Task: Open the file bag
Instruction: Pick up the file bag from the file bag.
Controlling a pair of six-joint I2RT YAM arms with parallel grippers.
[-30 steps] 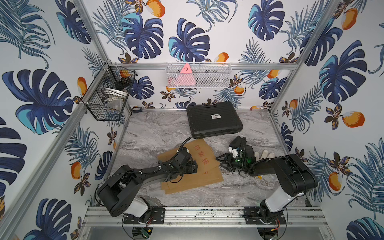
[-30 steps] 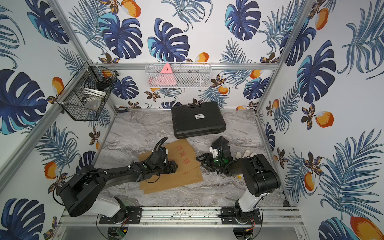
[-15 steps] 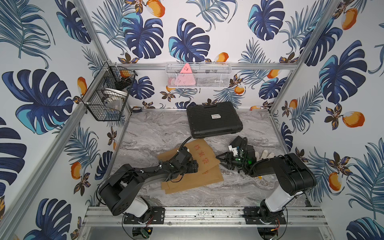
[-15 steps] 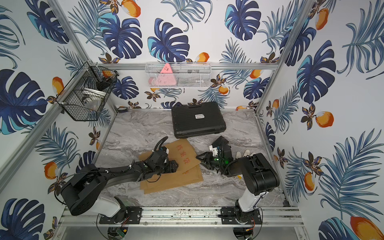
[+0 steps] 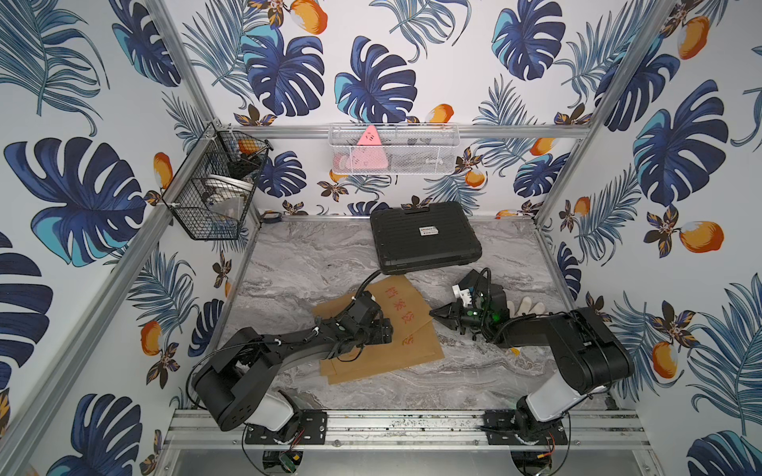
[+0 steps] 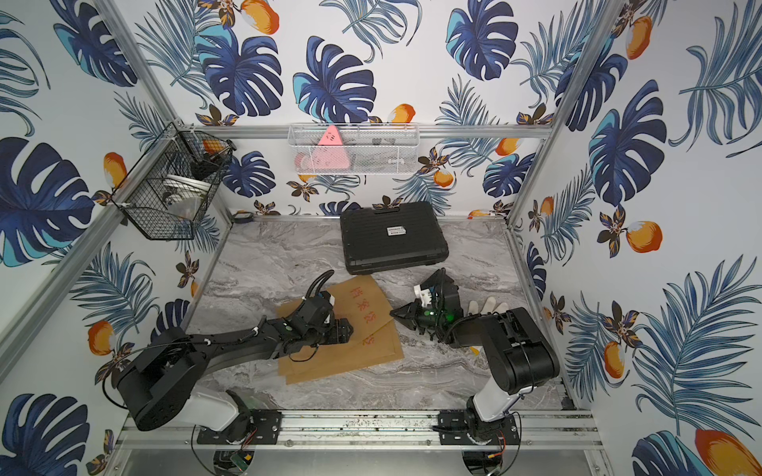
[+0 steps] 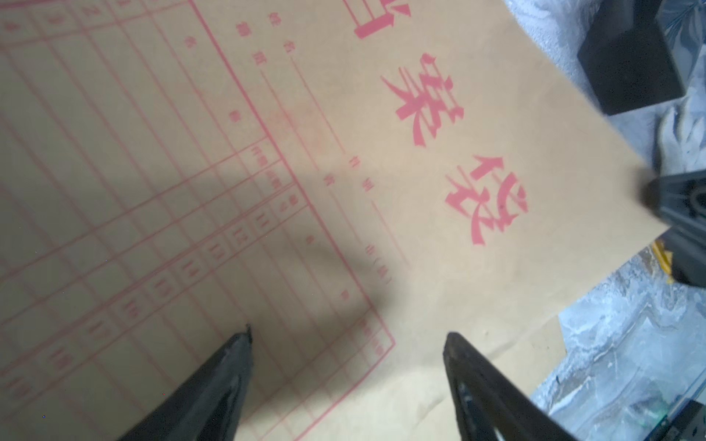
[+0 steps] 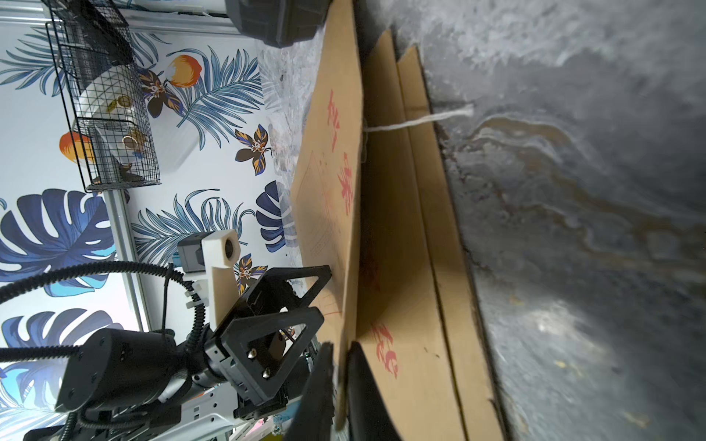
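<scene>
in front of the black case (image 5: 424, 237), the right gripper (image 8: 341, 347) pinches the right edge of the file bag (image 5: 406, 307), likely to peel it open, while the left gripper (image 7: 348, 334), spread wide, hovers over it as anchor.

Tan file bag (image 5: 416, 350) printed in red characters and ruled grid; grey-veined marble worktop (image 5: 313, 263); black ribbed case (image 5: 424, 243); white walls (image 5: 453, 62) patterned with blue leaves, orange fruit; black wire basket (image 5: 210, 198).
</scene>
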